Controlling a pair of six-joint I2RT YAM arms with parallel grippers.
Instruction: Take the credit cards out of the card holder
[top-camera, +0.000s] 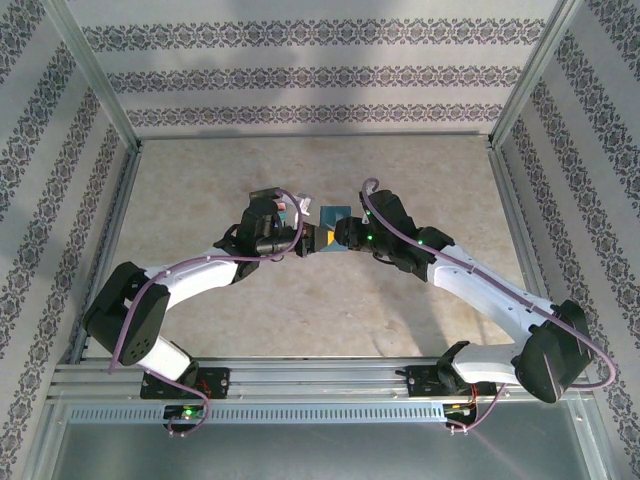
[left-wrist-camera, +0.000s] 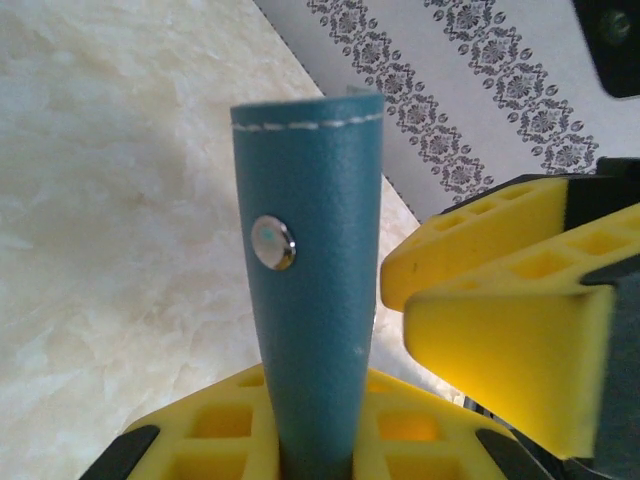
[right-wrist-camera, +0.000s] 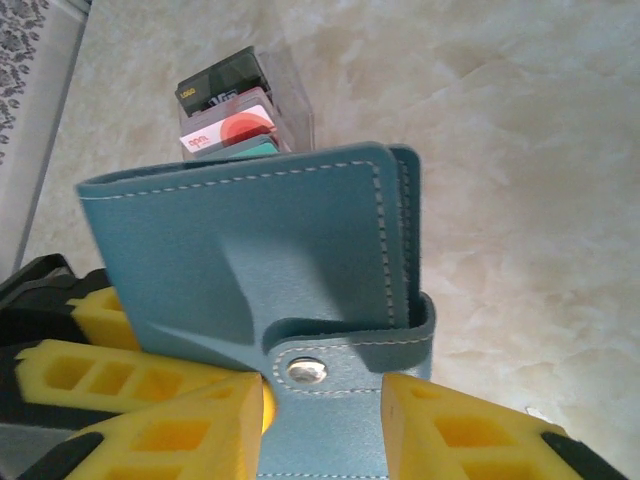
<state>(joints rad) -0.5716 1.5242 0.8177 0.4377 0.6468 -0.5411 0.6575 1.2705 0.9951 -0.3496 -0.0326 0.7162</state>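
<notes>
Card holder (right-wrist-camera: 250, 250) is closed and held off the tabletop (right-wrist-camera: 520, 150) between both claws. Left claw (top-camera: 305, 240) is clamped on its far edge; right claw (right-wrist-camera: 322, 398) straddles the clasp tab (right-wrist-camera: 345, 350), can't tell if it bites. Hold left firm, pinch the tab beside the snap (right-wrist-camera: 307, 372), and peel straight back toward the right claw.

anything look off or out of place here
Nothing is damaged or spilled. One thing stands out: the card holder is held in the air with its clasp tab snapped shut, left hand gripping it and right hand at the tab, while credit cards stand in a clear case behind it.
</notes>
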